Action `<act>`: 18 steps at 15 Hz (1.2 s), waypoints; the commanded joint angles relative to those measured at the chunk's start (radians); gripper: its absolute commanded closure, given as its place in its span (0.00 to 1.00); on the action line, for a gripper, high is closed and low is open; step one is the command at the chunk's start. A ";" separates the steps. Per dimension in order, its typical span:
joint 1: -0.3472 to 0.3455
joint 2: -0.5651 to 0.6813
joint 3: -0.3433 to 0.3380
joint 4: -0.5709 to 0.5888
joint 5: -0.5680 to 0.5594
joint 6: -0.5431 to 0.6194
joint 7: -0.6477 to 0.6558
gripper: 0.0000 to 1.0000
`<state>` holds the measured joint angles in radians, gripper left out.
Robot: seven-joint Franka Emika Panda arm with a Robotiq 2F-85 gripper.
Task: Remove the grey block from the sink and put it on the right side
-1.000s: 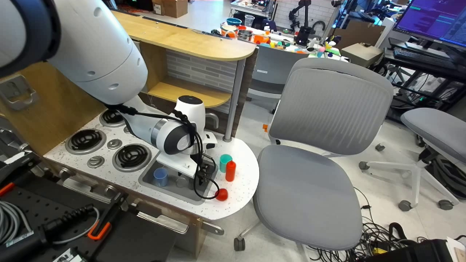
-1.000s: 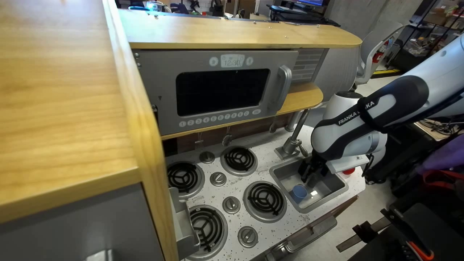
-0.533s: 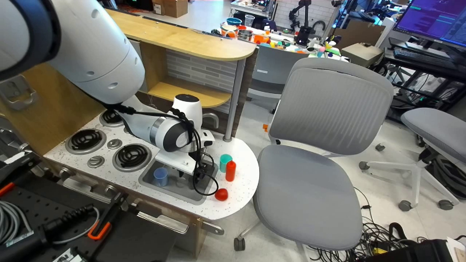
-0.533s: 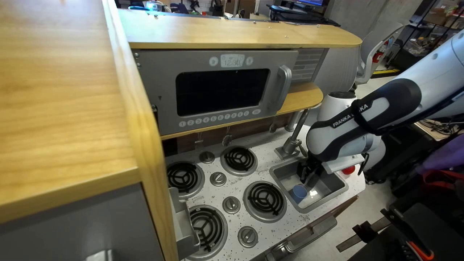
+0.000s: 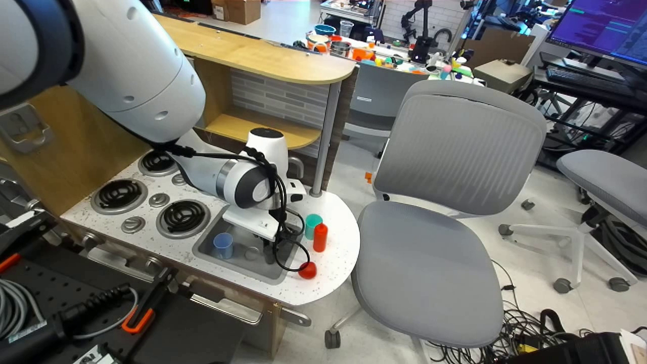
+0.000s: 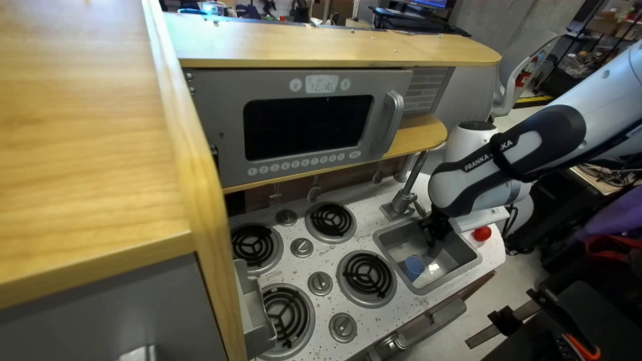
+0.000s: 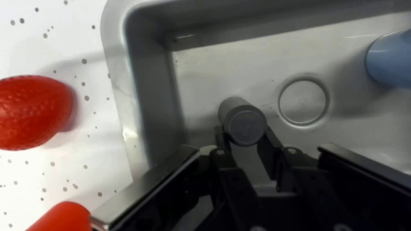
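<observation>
My hand [image 7: 245,137], one: pinching grey block [image 7: 246,124], in sink [image 7: 149,83]. Blue cup [image 7: 392,61], same sink, apart. Red bottle [image 5: 320,238], on table [image 5: 336,265] near sink.

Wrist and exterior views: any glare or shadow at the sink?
Wrist view: a glint on the rim of the sink, a soft shadow beside the blue cup; in an exterior view, a white glare patch inside the sink near that cup.

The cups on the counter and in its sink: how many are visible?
2: the blue cup is in the sink, the teal cup on the counter near the red bottle. The arm may hide others.
</observation>
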<state>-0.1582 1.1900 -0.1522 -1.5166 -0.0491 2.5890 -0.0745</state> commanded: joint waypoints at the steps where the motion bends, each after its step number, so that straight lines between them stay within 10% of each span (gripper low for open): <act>1: 0.002 -0.016 -0.005 0.008 -0.001 -0.042 0.036 0.93; 10: -0.043 -0.258 0.125 -0.223 0.090 -0.007 0.017 0.93; 18: -0.088 -0.444 0.052 -0.471 0.152 0.007 0.064 0.93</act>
<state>-0.2201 0.8407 -0.0773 -1.8808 0.0809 2.5821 -0.0192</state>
